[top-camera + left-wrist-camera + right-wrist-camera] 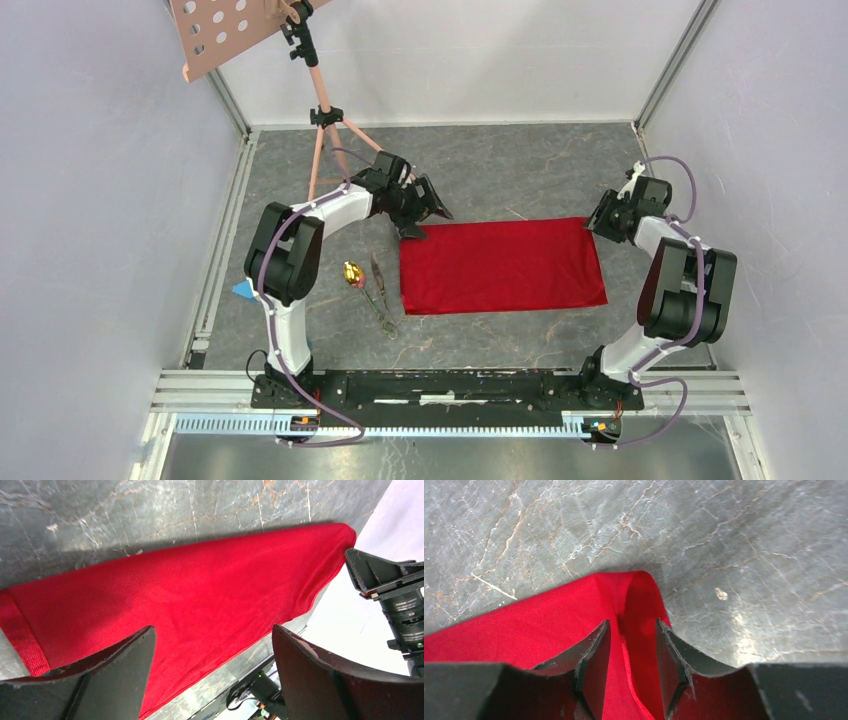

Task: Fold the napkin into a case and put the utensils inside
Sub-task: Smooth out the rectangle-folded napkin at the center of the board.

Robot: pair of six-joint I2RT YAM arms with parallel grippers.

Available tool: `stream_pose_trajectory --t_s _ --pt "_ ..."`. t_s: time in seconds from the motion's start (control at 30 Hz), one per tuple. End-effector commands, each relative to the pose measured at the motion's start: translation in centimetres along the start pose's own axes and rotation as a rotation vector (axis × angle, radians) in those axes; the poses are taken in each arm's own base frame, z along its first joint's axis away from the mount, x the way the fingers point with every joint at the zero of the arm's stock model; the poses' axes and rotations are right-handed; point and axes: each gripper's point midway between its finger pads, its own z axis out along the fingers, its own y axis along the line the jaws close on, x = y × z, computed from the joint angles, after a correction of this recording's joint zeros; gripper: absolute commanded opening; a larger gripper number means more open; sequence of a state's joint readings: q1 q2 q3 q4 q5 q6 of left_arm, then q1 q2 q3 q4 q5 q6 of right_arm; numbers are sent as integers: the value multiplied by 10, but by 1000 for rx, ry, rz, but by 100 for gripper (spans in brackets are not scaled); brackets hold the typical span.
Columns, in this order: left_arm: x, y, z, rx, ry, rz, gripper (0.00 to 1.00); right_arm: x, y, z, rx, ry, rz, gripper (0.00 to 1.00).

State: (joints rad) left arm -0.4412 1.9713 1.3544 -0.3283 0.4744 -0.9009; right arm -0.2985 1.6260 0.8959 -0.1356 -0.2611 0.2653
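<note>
napkin [500, 265] plain bright red, slight sheen. table [520, 170] grey marble, white and rust veining. spoon [352, 273] bowl gold, at napkin's 9 o'clock. stand [322, 95] peach, 10 o'clock. arms [287, 335] white with black joints.

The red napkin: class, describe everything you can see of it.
The napkin is a bright red, slightly shiny rectangular cloth lying flat on the grey table, with a stitched hem along one short edge. Its far right corner is humped up between the right hand's fingers. The left hand hovers open above it.
</note>
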Motion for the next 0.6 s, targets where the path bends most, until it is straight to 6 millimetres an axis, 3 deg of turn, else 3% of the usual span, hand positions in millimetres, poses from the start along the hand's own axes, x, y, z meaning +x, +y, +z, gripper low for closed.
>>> stream_pose_trajectory --t_s 0.0,0.37,0.57 --pt "-19 -6 -4 4 -22 -11 91 -25 18 7 -94 -61 5 43" --pt "-33 28 3 -72 -36 -34 91 -25 11 18 -71 -56 11 32" --pt "-36 42 7 -106 -40 -32 91 -31 8 28 -62 -69 12 33"
